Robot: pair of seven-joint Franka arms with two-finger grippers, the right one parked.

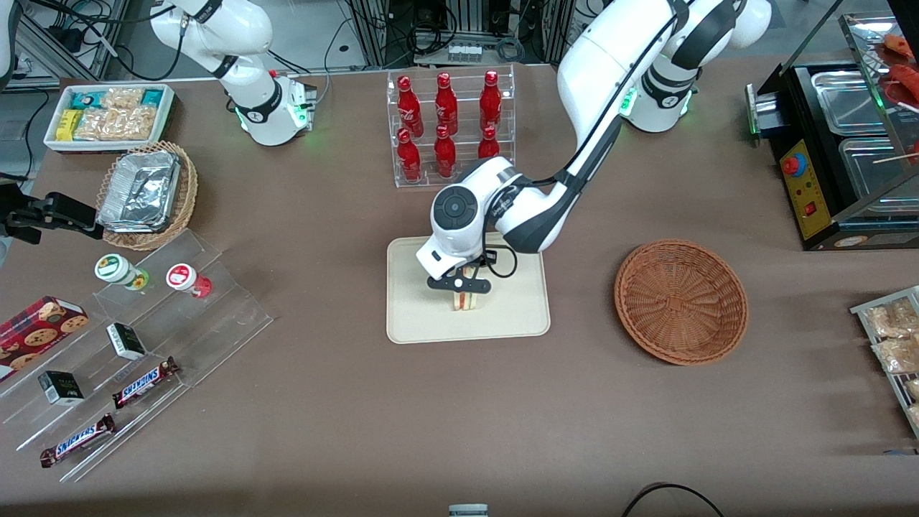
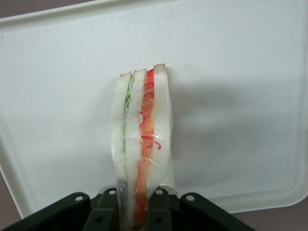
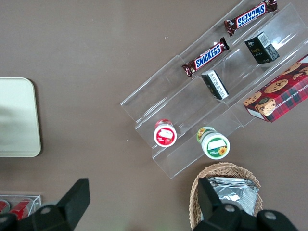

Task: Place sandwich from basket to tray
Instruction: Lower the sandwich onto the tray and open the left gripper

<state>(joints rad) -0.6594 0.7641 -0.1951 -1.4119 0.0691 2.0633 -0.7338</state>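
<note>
While two Snickers bars [image 1: 108,409] lie nearest the front camera on the clear stepped stand [image 1: 136,359], alongside two small dark boxes [image 1: 93,362] and one cookie box [image 1: 39,327], two round-lidded cups [image 1: 151,274] sit a step farther up. One tray [image 1: 431,316] lies mid-table, and the one sandwich [image 1: 467,298] is held on edge just above it, its layers upright. The gripper [image 1: 460,284] hangs over the tray, clenched on the sandwich, a finger [image 2: 107,211] pressed to each bread face. One basket [image 1: 680,300] sits toward the working arm's end, well apart from the tray. Farther off stand six red bottles [image 1: 445,122] in one clear rack [image 1: 454,75], one tan wicker basket [image 1: 188,187] of foil containers, and one white bin [image 1: 108,113] of snack packets
</note>
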